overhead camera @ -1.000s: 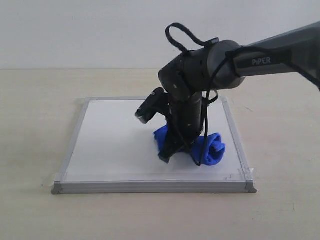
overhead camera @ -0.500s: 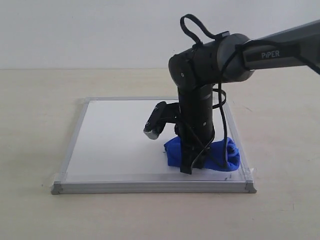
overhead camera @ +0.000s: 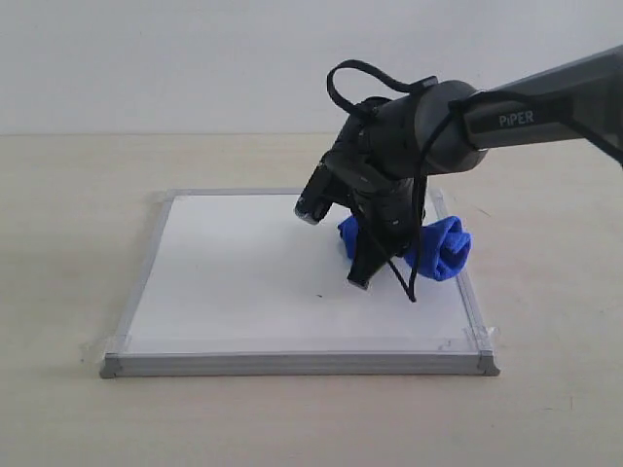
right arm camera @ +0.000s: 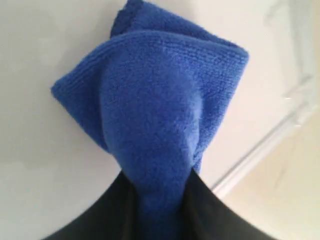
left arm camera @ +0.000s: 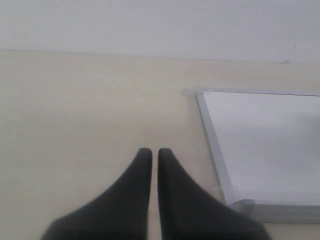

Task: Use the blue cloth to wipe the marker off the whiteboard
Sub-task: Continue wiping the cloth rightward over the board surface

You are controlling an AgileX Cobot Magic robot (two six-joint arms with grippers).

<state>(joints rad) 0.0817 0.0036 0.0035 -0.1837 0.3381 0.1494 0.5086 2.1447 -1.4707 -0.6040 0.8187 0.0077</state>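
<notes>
The whiteboard (overhead camera: 243,263) lies flat on the table, with a silver frame and taped corners. My right gripper (overhead camera: 370,263) reaches in from the right and is shut on the blue cloth (overhead camera: 443,248), which it presses onto the board's right side near the far edge. In the right wrist view the bunched blue cloth (right arm camera: 150,110) fills the space between the jaws of the right gripper (right arm camera: 157,175), over white board (right arm camera: 40,60). Of the marker only a tiny dark dot (overhead camera: 318,295) shows; no wavy line is visible. My left gripper (left arm camera: 150,152) is shut and holds nothing, over the table beside a board corner (left arm camera: 235,192).
The beige table (overhead camera: 68,195) surrounds the board on all sides, and a plain white wall (overhead camera: 146,58) stands behind it. The right arm's black cable (overhead camera: 409,282) hangs down to the board surface. The left arm is out of the exterior view.
My right gripper dragged the blue cloth first rightward along the board's near edge, then back toward the far right part of the board. The wrist has tilted.
</notes>
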